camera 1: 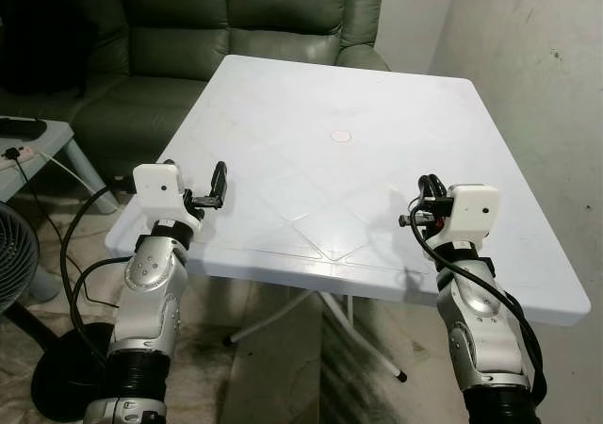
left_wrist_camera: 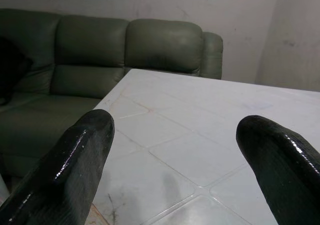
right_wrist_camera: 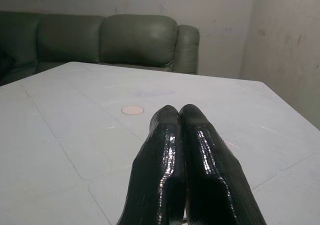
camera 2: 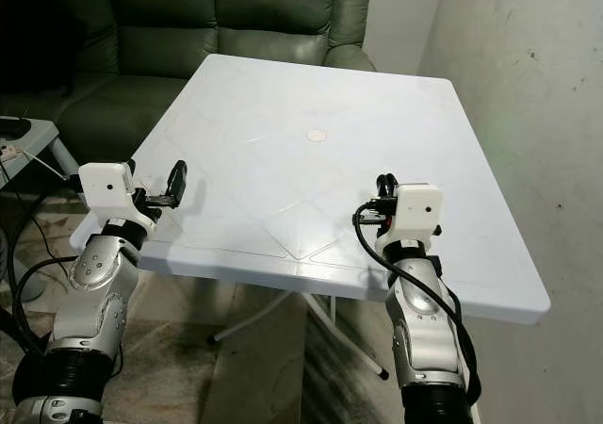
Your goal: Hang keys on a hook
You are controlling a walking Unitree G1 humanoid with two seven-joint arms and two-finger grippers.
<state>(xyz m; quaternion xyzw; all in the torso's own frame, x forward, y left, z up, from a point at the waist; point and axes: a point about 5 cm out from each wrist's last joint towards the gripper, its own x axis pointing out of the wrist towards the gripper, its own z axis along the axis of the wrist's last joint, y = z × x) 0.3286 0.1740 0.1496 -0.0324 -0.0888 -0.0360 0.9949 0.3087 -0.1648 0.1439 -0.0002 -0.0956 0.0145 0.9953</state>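
A white plastic table (camera 1: pixel 358 85) stands in front of me, its top bare except for a small round cap (camera 1: pixel 340 136) at the centre. My left gripper (camera 1: pixel 220 184) hovers over the table's near left corner, open, with nothing between its fingers (left_wrist_camera: pixel 85 135). My right gripper (camera 1: pixel 431 187) is held just above the near right part of the table, pointing across it. Its two black fingers (right_wrist_camera: pixel 170 135) are pressed together and hold nothing.
A dark green sofa (camera 1: pixel 236 19) sits right behind the table. A rough pale wall (camera 1: pixel 546 85) runs along the right side. At the left are a low side table (camera 1: pixel 42 146) with cables and a black floor fan (camera 1: pixel 11 254).
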